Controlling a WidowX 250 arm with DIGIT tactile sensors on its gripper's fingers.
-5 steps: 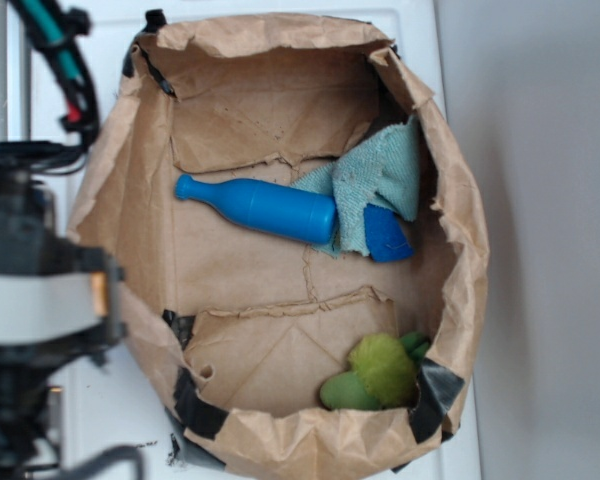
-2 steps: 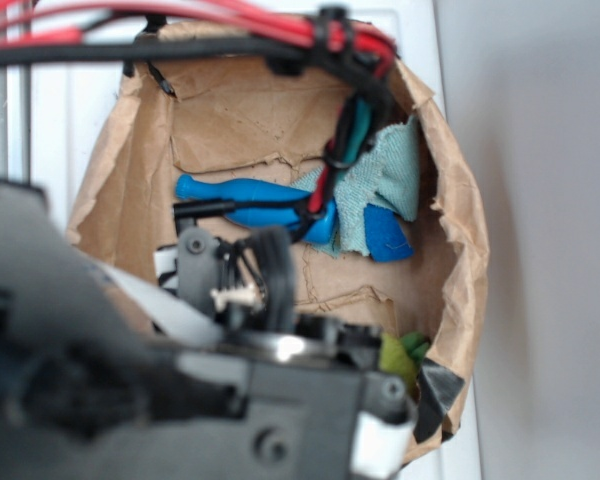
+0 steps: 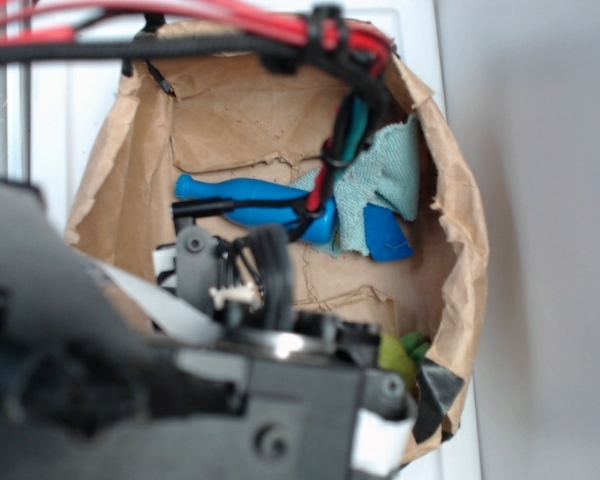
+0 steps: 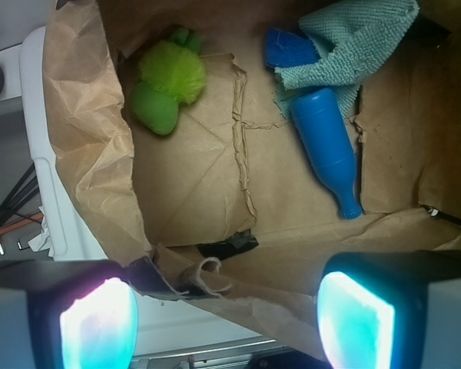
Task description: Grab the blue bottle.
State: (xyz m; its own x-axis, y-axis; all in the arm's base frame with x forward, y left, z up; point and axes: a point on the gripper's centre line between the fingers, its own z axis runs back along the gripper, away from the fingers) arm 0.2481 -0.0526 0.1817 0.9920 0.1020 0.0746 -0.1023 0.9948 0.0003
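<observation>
The blue bottle (image 3: 248, 192) (image 4: 328, 146) lies on its side on the floor of a brown paper-lined basket (image 3: 230, 110) (image 4: 192, 184). Its wide end touches the teal cloth (image 3: 385, 180) (image 4: 353, 46); its narrow neck points toward the near wall in the wrist view. My gripper (image 4: 227, 319) hangs open above the basket's near rim, with nothing between its glowing pads (image 4: 355, 315). The bottle lies ahead of the jaws, toward the right pad's side. In the exterior view the arm and its red cables cover part of the bottle.
A small blue angular piece (image 3: 387, 235) (image 4: 288, 48) sits beside the cloth. A green fuzzy toy (image 4: 167, 81) (image 3: 405, 350) rests in a corner of the basket. Black tape patches (image 3: 435, 395) mark the torn paper rim. White surface (image 4: 38, 115) lies outside the basket.
One second ago the arm stood at the left, outside the basket. It has swung in over the basket and now blocks much of the exterior view. Since 0.4 s ago almost nothing moved.
</observation>
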